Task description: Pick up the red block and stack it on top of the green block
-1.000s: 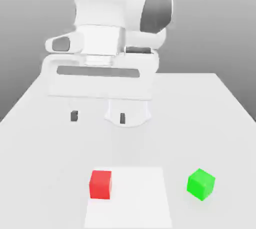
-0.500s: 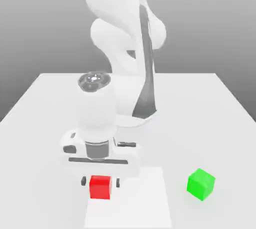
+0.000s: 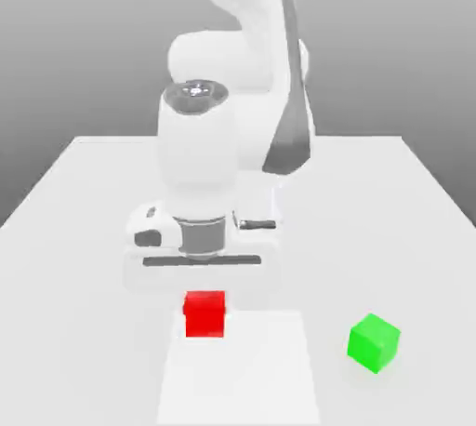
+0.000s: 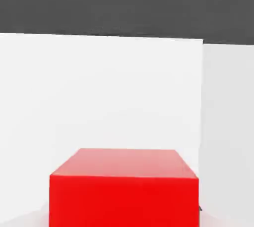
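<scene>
Well apart from the green block [image 3: 374,342], the red block [image 3: 204,313] is clamped in the gripper [image 3: 204,309], lifted off the table [image 3: 400,219].

The small red cube [image 3: 204,313] has a flat, matt, even-coloured surface with no grain or texture; in the hand view its faces [image 4: 124,191] look smooth and plastic-like, the top slightly lighter than the front. The small green cube [image 3: 374,342] has the same plain matt finish. The wide white bench [image 3: 390,210] is smooth and dull, and a brighter white square patch [image 3: 260,368] on it is equally flat and featureless. The white robot arm [image 3: 200,164] looks like smooth moulded plastic with a soft sheen, with a dark grey panel [image 3: 293,126] along its side and a metallic-looking grey cap [image 3: 195,91] on top.
</scene>
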You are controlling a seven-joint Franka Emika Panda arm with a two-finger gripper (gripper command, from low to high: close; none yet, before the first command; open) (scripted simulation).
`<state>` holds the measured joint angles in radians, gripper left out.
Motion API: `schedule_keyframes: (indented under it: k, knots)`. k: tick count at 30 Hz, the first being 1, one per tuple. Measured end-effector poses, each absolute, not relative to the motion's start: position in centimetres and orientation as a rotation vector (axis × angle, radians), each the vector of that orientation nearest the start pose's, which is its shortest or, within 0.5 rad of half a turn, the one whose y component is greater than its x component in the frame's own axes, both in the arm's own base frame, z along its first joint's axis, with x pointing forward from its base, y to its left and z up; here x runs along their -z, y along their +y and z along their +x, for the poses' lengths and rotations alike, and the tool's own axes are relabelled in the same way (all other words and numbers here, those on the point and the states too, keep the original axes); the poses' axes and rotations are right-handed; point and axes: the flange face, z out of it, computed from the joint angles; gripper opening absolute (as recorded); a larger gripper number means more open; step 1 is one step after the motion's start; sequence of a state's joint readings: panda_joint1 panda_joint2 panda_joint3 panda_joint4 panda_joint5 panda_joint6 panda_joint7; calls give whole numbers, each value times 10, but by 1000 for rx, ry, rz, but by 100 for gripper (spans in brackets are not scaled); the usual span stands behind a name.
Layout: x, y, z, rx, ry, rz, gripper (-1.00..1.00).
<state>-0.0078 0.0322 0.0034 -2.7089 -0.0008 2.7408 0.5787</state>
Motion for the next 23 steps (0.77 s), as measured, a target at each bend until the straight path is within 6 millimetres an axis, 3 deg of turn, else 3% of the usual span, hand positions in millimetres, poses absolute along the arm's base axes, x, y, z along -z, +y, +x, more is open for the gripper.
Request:
schedule_keyframes:
  k: [7,13,15,19,20,23]
  knots:
    - [-231,97,404,-1,274,-3130,-100]
    - [-243,180,383,-2,-270,-3130,-100]
    - [-237,205,373,-1,-415,-3114,-100]
    - [-195,195,379,-2,-389,-3118,-100]
    - [-186,195,379,-2,-388,-3118,100]
    - [-186,195,379,-2,-388,-3118,100]
